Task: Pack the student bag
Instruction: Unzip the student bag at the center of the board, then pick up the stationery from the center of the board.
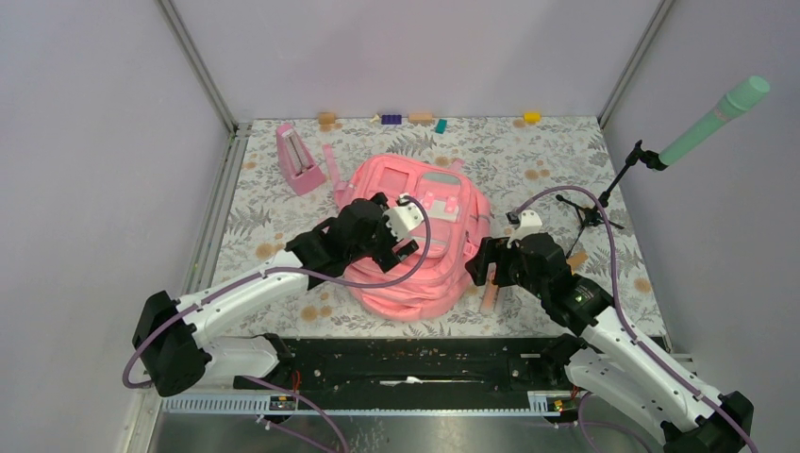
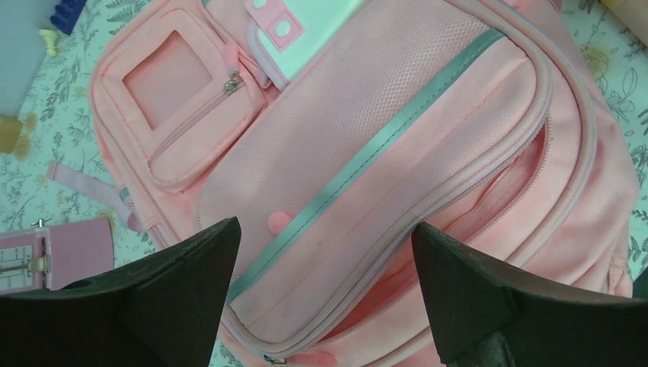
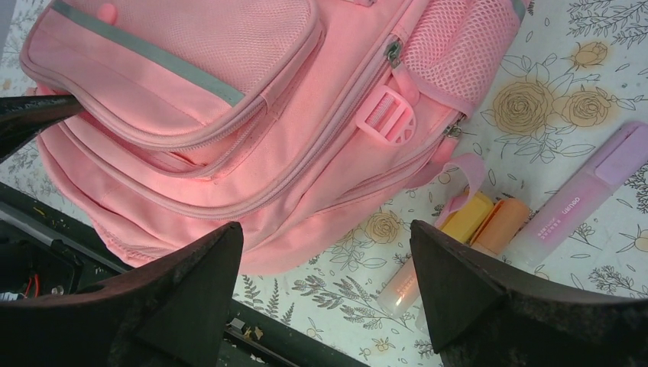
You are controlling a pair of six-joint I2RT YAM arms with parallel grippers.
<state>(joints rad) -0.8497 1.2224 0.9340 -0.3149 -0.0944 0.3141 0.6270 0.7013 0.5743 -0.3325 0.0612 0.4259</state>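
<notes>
1. Black fingers (image 2: 191, 298) of the left gripper (image 2: 325, 229) are seen nearest in the left wrist view, spread wide apart with nothing clamped between them
2. Beneath them the bag (image 2: 397, 153) is laid flat with its front pockets up, and a zip below the grey-striped pocket is seen gaping
3. From above, the bag (image 1: 425, 283) is found at the middle of the floral table (image 1: 547, 160), and the left gripper (image 1: 401, 241) is hung over its near-left part
4. The right gripper (image 1: 483, 264) is held at the bag's right edge, and in the right wrist view its jaws are likewise set wide apart, with nothing gripped
5. Just right of the bag, a purple highlighter (image 3: 588, 191), a yellow piece (image 3: 468, 218) and an orange piece (image 3: 506, 225) lying side by side, and a pale tube (image 3: 401, 290) are seen on the table
6. A pink stand (image 1: 299, 160) is set upright to the left of the bag, apart from it
7. Small blocks (image 1: 391, 119) are lined along the far edge, and a green microphone (image 1: 717, 118) is raised on a tripod at the right
</notes>
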